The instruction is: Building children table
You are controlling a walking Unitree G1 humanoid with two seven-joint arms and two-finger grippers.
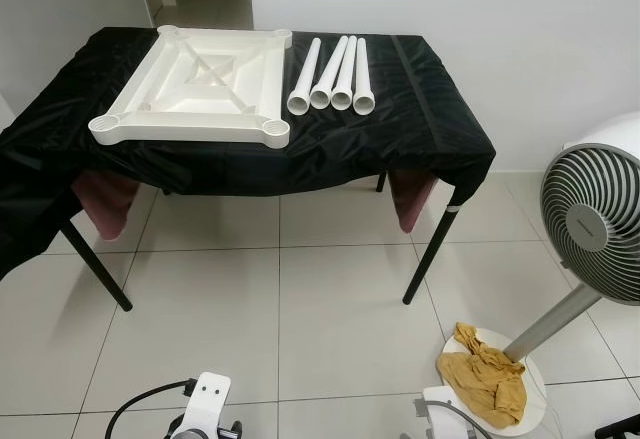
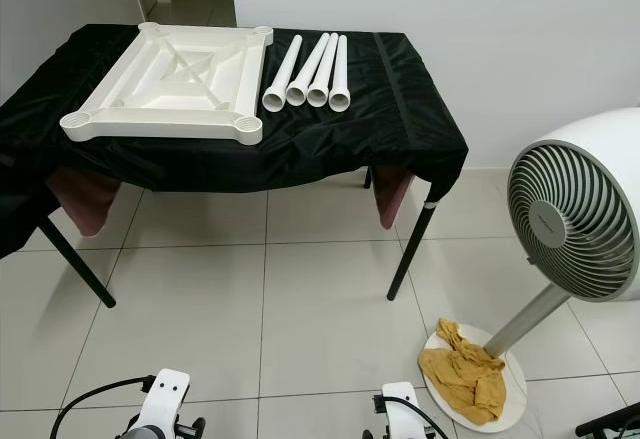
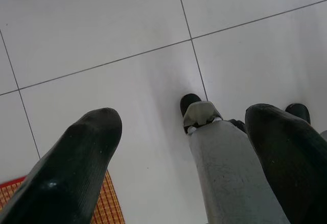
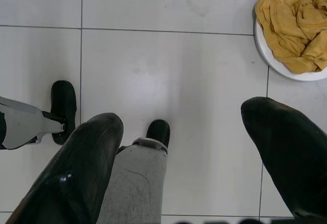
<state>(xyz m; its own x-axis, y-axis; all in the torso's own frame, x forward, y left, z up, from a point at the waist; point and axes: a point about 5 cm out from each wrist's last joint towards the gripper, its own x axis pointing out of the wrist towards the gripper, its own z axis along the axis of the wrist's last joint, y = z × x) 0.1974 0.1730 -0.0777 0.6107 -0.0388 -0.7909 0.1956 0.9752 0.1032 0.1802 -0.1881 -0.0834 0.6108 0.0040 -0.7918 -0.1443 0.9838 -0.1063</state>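
A white plastic children's table top (image 1: 195, 84) lies upside down on a table draped in black cloth (image 1: 430, 109), its ribbed underside and corner sockets facing up. Several white tube legs (image 1: 335, 77) lie side by side just to its right, open ends toward me. Both arms hang low by my body, far from the table. In the left wrist view my left gripper (image 3: 184, 122) is open above the floor tiles with nothing between its fingers. My right gripper (image 4: 184, 117) is open the same way over the tiles.
A standing fan (image 1: 600, 209) is at the right, with a crumpled yellow cloth (image 1: 485, 374) on its round white base (image 2: 510, 414). Pale floor tiles lie between me and the table. Thin black table legs (image 1: 430, 249) angle outward. A red-and-yellow mat corner (image 3: 110, 208) lies near my feet.
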